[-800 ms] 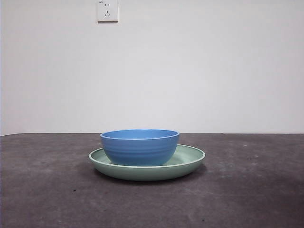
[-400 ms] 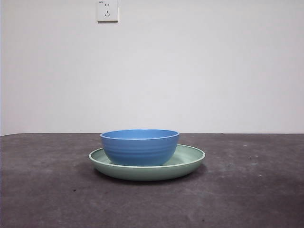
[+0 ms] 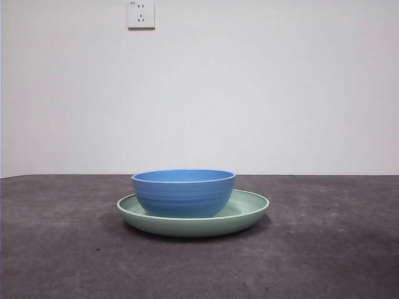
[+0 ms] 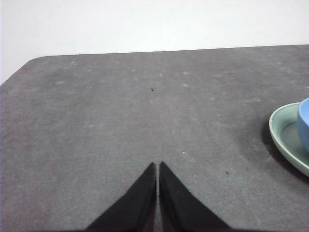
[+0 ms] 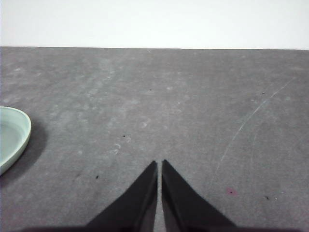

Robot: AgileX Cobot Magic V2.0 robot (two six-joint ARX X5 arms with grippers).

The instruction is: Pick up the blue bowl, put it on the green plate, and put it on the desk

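Blue bowl (image 3: 183, 192) sits in green plate (image 3: 249, 208) on desk (image 3: 324, 249). Left gripper (image 4: 158, 166), right gripper (image 5: 159, 165): jaws pressed together, empty, apart from dishes. Risk: glossy bowl wall slips in grasp, plate drags along during lift.

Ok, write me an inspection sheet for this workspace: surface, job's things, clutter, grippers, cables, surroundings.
Surface: desk, dark grey, mottled, with small specks and a faint scratch.
Job's things: blue bowl upright in the green plate, which lies flat on the desk.
Clutter: nothing seen.
Grippers: left gripper and right gripper shut, empty, over bare desk either side of the plate, clear of it.
Cables: nothing seen.
Surroundings: plain white wall with a wall socket.
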